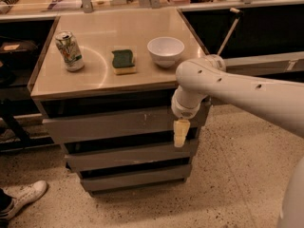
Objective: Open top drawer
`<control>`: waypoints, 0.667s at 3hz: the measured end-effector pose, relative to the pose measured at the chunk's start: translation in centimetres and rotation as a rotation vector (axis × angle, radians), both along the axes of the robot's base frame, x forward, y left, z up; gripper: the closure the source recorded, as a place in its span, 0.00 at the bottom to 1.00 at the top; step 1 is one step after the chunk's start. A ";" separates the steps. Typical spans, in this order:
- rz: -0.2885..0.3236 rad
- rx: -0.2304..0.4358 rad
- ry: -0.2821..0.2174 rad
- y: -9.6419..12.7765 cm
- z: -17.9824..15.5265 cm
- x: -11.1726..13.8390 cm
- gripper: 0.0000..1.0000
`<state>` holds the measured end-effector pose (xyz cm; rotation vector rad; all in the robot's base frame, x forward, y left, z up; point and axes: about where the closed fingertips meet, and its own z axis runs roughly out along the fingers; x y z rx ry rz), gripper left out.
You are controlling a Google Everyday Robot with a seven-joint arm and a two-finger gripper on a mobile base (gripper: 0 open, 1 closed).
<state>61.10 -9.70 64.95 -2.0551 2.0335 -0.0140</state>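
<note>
The top drawer (114,123) is the wide grey front just under the cabinet's tan top (95,82), with small pale scratches near its middle. A dark gap runs above it. My gripper (180,133) hangs tip-down from the white arm (237,91), which comes in from the right. Its cream tip lies in front of the drawer's right end, at the drawer's lower edge. Whether it touches the front cannot be told.
Two narrower grey drawers (130,158) sit below. On the top stand a can (69,50), a green sponge (123,61) and a white bowl (165,50). A person's white shoe (23,199) is on the speckled floor at lower left. Dark shelving stands left.
</note>
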 end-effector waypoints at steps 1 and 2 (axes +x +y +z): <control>-0.004 -0.022 0.049 -1.1 -1.9 -0.8 0.00; -0.013 -0.034 0.073 -1.9 -2.0 -1.7 0.00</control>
